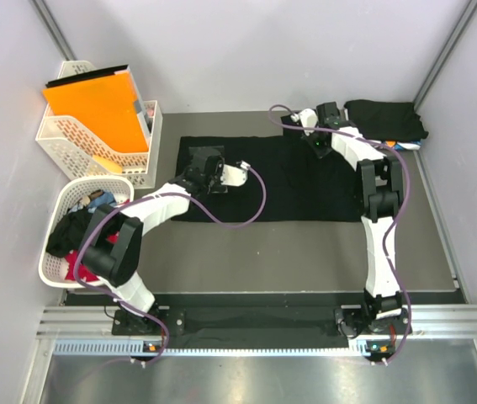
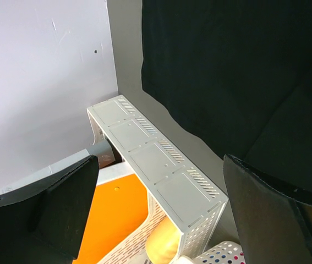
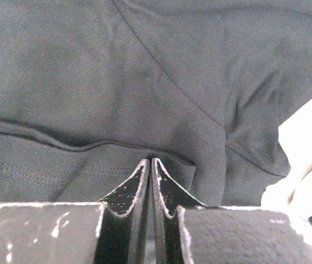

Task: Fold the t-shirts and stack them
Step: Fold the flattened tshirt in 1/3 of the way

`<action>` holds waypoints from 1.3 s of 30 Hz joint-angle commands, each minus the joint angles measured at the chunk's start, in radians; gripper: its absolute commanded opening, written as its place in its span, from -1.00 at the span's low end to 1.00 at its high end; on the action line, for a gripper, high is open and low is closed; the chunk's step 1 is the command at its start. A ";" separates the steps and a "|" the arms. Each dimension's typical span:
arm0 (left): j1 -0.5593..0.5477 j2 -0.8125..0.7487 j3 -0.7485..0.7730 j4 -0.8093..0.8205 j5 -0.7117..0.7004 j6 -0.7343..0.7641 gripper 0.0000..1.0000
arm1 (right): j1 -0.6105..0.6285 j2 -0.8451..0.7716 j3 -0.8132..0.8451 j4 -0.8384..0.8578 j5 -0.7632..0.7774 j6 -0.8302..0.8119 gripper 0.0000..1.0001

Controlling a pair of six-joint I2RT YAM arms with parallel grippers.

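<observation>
The step in hand is the fold of a black t-shirt (image 1: 305,181), which lies spread flat across the middle of the worktop (image 1: 305,252), long axis running left to right; the right tool (image 3: 151,162) is at the far right corner of the garment, fingertips clenched together on a stitched edge of the cloth, and the wrist view shows the hem gathered into the pinch; the left tool (image 2: 160,165) hangs over the left end of the same garment, fully released and grasping nothing, with a white lattice basket (image 1: 70,135) and the orange folder (image 1: 99,105) just beyond it; a folded stack (image 1: 385,118) of dark shirts sits at the far right corner of the worktop, apart from the spread garment; unfolded garments (image 1: 70,231) fill the round basket (image 1: 53,269) at the left; judged from this layout, the task is part done, with one shirt in work and more waiting; the next move calls for the left tool to descend and close on the matching far-left edge, so both corners can be lifted together and drawn toward the near edge; a one-sided lift risks skewing the fold.
</observation>
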 commanded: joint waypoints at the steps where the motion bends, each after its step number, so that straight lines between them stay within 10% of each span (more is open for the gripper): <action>1: -0.006 -0.013 0.028 0.035 -0.008 0.006 0.98 | 0.016 0.041 0.039 0.011 -0.021 -0.039 -0.89; 19: -0.026 -0.042 0.019 0.020 -0.014 0.001 0.98 | 0.042 0.005 0.010 0.044 -0.059 -0.096 -0.88; 32: -0.035 0.008 0.120 0.005 0.016 -0.140 0.98 | -0.007 -0.307 -0.184 0.137 0.011 0.036 -0.11; 36: -0.051 0.097 0.275 -0.083 0.087 -0.241 0.98 | -0.041 -0.409 -0.265 0.086 -0.048 0.050 -0.24; 39: -0.066 0.183 0.387 -0.098 0.153 -0.270 0.98 | -0.070 -0.451 -0.320 0.000 -0.097 0.036 -0.84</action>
